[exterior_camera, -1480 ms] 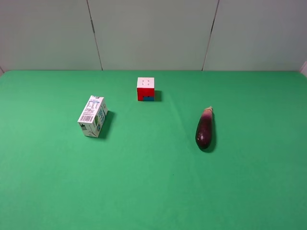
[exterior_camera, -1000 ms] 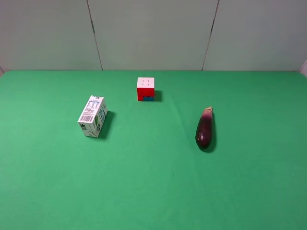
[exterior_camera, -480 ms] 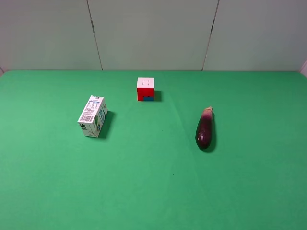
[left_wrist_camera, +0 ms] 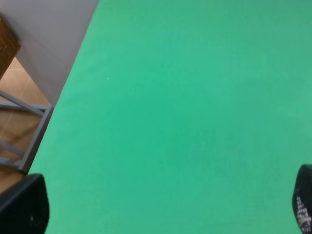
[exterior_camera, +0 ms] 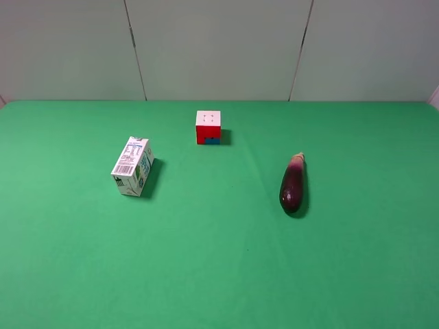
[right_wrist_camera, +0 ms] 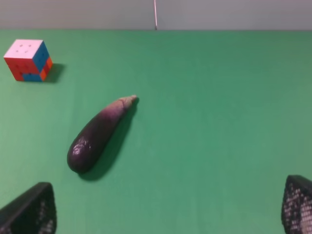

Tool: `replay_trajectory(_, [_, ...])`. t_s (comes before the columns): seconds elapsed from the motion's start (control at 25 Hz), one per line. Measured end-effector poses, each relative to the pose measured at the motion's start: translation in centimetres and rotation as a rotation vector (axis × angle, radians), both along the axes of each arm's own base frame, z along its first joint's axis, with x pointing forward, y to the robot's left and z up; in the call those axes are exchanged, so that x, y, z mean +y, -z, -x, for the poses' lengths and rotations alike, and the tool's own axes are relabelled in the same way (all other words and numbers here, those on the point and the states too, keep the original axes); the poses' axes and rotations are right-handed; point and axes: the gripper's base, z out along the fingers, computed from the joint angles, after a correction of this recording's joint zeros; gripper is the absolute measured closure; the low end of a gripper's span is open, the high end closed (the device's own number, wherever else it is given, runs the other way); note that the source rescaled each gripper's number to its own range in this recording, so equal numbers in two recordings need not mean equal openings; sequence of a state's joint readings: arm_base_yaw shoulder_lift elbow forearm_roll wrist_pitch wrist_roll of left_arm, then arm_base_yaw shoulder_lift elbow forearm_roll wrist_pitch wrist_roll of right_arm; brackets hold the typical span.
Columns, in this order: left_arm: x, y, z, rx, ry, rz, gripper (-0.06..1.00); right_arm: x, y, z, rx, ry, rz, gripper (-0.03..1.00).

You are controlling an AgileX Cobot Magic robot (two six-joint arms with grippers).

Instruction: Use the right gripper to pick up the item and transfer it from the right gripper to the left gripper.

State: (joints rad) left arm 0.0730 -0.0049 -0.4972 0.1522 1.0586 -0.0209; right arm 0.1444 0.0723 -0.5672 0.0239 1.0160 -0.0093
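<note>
The dark-purple eggplant (exterior_camera: 293, 184) lies on the green table at the right, its pale stem end pointing toward the back wall. It also shows in the right wrist view (right_wrist_camera: 99, 133), ahead of the right gripper (right_wrist_camera: 165, 209), whose fingertips (right_wrist_camera: 30, 209) sit wide apart at the frame's lower corners with nothing between them. The left gripper (left_wrist_camera: 161, 207) shows only its two fingertips (left_wrist_camera: 22, 204), wide apart over bare green cloth near the table's edge. Neither arm shows in the exterior high view.
A white milk carton (exterior_camera: 132, 166) lies at the left of the table. A red-white-blue puzzle cube (exterior_camera: 208, 127) stands at the back middle, also in the right wrist view (right_wrist_camera: 28, 60). The left wrist view shows the table's edge with floor and a metal frame (left_wrist_camera: 19, 131) beyond.
</note>
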Motion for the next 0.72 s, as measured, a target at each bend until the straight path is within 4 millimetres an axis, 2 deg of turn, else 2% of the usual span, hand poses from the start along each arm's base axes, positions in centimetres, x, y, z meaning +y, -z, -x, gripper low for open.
replay_trajectory(0.16, [0.0, 0.0, 0.0, 0.0, 0.0, 0.0, -0.06, 0.3, -1.9, -1.8, 0.064, -0.001, 0.007, -0.03])
replay_trajectory(0.36, [0.0, 0.0, 0.0, 0.0, 0.0, 0.0, -0.06, 0.9, -3.5, -5.3, 0.165, -0.005, 0.013, -0.03])
replay_trajectory(0.48, [0.0, 0.0, 0.0, 0.0, 0.0, 0.0, -0.06, 1.4, -3.8, -7.7, 0.245, -0.02, 0.014, -0.03])
replay_trajectory(0.72, [0.0, 0.0, 0.0, 0.0, 0.0, 0.0, -0.06, 3.1, -3.1, -11.9, 0.383, -0.104, 0.002, -0.03])
